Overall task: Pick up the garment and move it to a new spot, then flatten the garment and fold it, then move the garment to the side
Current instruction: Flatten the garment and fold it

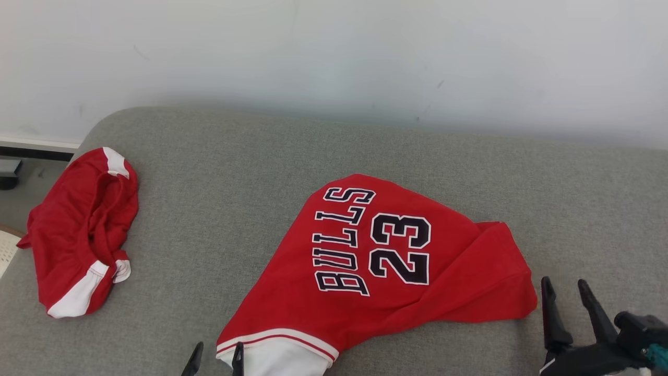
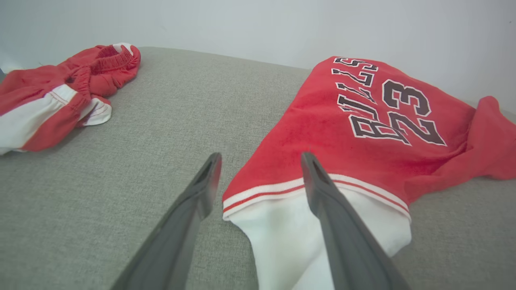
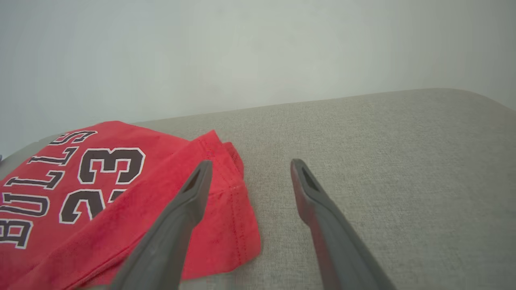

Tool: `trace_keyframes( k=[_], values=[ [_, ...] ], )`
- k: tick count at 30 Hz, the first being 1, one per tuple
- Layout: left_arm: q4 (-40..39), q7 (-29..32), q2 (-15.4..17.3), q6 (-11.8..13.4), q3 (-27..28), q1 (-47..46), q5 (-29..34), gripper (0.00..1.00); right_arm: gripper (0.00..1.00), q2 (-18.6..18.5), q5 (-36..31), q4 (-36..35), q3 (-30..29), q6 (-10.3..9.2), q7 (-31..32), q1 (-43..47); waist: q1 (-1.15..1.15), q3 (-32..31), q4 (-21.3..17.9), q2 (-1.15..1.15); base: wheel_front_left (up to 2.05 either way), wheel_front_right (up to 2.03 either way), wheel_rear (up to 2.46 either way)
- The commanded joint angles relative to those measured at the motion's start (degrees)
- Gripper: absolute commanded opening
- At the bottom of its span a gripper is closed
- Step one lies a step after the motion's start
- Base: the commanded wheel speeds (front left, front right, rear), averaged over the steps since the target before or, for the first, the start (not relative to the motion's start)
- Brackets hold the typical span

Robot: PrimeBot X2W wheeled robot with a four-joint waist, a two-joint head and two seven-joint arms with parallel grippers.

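Work surface: grey cushion [image 1: 219, 167], backed by a pale wall [image 1: 334, 52]. Garment [image 1: 459, 271], a red jersey with "BULLS 23" in black, white-edged lettering, lies on the cushion about midway across it and toward its near edge. It is not flat: one red flap is folded over toward the cushion's right half, with creases running under the lettering. Its white band, edged with red and white stripes, points at the cushion's near edge. Left gripper [image 2: 261, 158]: jaws wide apart, nothing held. It sits at the cushion's near edge; in the left wrist view one finger stands over bare cushion and the other over the garment's white band, so the band's striped corner lies between them. Cannot tell whether either finger touches the cloth. Right gripper [image 3: 250, 162]: jaws wide apart, empty. It is over the cushion's right half near the near edge; in the right wrist view one finger crosses in front of the folded red flap and the other is over bare cushion. Contact with the fabric cannot be told. Second item: red shorts with white trim [image 1: 78, 235], bunched at the cushion's left end, well apart from the garment.
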Motion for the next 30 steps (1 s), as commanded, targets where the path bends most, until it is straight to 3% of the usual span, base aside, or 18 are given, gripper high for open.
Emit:
trace_keyframes(
  k=[1, 8, 14, 30],
  values=[
    [-0.40, -0.16, 0.02, -0.13, 0.15, 0.96, 0.60, 1.00, 1.00, 0.32, -0.88, -0.79, 0.08, 0.09, -0.06, 0.92, 0.00, 0.03, -0.16, 0.00, 0.00, 0.00, 0.00],
    [0.59, -0.16, 0.02, -0.82, -1.52, 3.51, 0.23, 1.00, 1.00, 1.39, -1.95, 0.50, -0.60, 0.09, -0.07, 1.08, 0.00, 0.22, -0.06, 0.00, 0.00, 0.00, 0.00],
    [4.26, -0.16, 0.08, -1.44, -4.02, 4.59, -0.34, 1.00, 1.00, 0.54, -2.06, 6.01, 0.30, 0.09, -0.06, -3.38, 0.00, 0.95, 0.78, 0.00, 0.00, 0.00, 0.00],
    [8.98, -0.16, 0.06, -1.98, -4.19, 1.63, -2.56, 1.00, 1.00, -1.02, -1.03, 14.57, 3.26, 0.09, -0.06, -9.75, 0.00, 2.97, 2.63, 0.00, 0.00, 0.00, 0.00]
  ],
)
